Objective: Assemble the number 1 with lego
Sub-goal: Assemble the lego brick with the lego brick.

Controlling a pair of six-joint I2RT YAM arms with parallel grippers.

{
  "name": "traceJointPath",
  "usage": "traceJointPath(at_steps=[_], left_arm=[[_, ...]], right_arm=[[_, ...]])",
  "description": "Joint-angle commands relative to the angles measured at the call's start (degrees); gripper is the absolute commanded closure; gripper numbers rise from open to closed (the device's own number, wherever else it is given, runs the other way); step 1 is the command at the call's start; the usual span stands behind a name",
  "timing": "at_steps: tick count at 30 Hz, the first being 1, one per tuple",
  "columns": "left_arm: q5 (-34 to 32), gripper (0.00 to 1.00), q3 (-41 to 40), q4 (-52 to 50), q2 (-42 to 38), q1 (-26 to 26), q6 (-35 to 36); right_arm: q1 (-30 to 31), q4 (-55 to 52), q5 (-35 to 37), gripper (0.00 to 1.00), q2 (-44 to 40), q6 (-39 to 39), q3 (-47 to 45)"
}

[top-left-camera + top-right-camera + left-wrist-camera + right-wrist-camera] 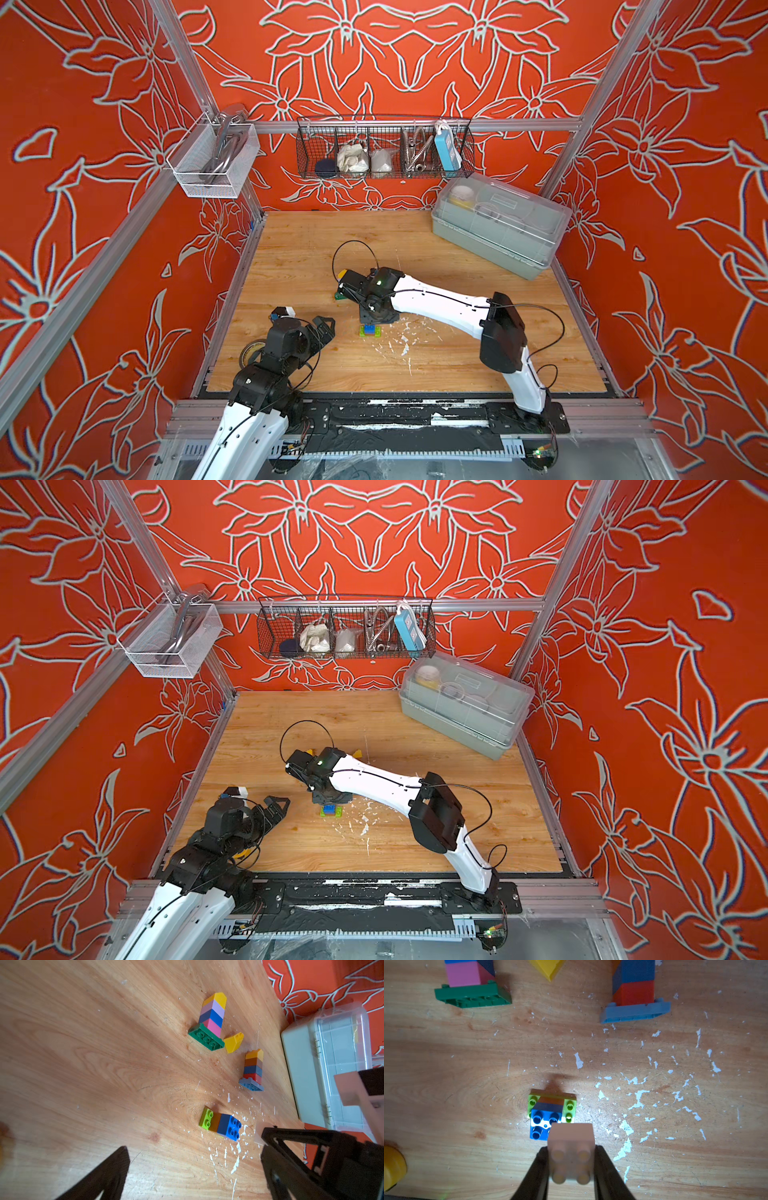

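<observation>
Pale glossy plastic brick (571, 1140), square, studs facing the wrist camera, was clenched in the right jaws above the upright blue-topped stack (542, 1120); left jaws gaped, released.

Glossy white tapered shells (440, 309), chunky black joint housings (500, 336), thin black cables (354, 241) looping off them, one green light (379, 283) glowing.

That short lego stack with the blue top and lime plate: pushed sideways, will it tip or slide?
Probably hard to tip: the short stack sits low on its wider lime plate. It may slide on the smooth wooden table.
</observation>
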Motion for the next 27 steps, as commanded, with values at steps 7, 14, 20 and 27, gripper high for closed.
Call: traceJointPath(at_steps=[7, 14, 20, 27], left_arm=[[-4.7, 0.01, 2.1, -4.3, -1.9, -1.4, -0.7], [-5.3, 0.01, 2.1, -4.4, -2.4, -1.7, -0.9], [-5.1, 0.01, 1.9, -4.1, -2.7, -1.7, -0.9], [-5.0, 0.01, 1.8, -4.0, -2.8, -1.7, -0.7]], right_arm=[[1.2, -3.9, -0.2, 0.75, 5.6, 1.9, 6.7], [1.4, -2.3, -2.6, 0.75, 6.2, 2.6, 6.5], [1.7, 0.5, -4.4, 0.75, 6.4, 3.5, 3.9], [1.7, 0.5, -3.5, 0.75, 6.1, 4.1, 2.5]])
